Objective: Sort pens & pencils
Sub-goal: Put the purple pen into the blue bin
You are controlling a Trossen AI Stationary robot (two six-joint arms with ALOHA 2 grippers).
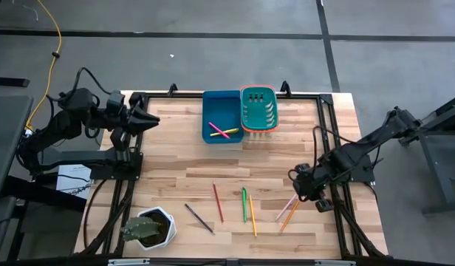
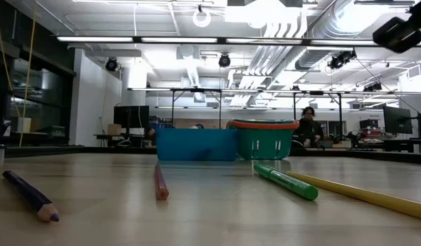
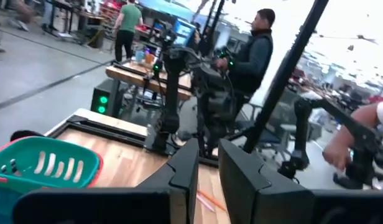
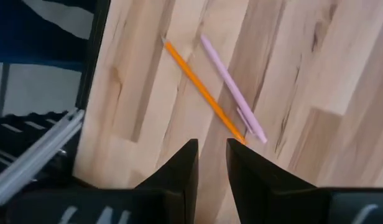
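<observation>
Several pens and pencils lie flat on the wooden table near its near edge: a dark purple one (image 1: 199,219) (image 2: 29,195), a red one (image 1: 218,202) (image 2: 160,183), a green one (image 1: 244,205) (image 2: 287,182), a yellow one (image 1: 252,215) (image 2: 361,195), a pink one (image 1: 286,207) (image 4: 232,96) and an orange one (image 1: 290,215) (image 4: 204,93). My right gripper (image 1: 307,186) (image 4: 211,152) hovers above the table beside the pink and orange pair, its fingers close together and touching nothing. My left gripper (image 1: 150,120) (image 3: 207,162) waits shut at the table's far left.
A blue bin (image 1: 221,117) (image 2: 197,143) at the far edge holds a pink and a yellow-green stick (image 1: 224,132). A teal basket with an orange rim (image 1: 258,108) (image 2: 264,140) stands against its right side. A potted plant (image 1: 150,227) sits at the near left corner. People stand in the room beyond.
</observation>
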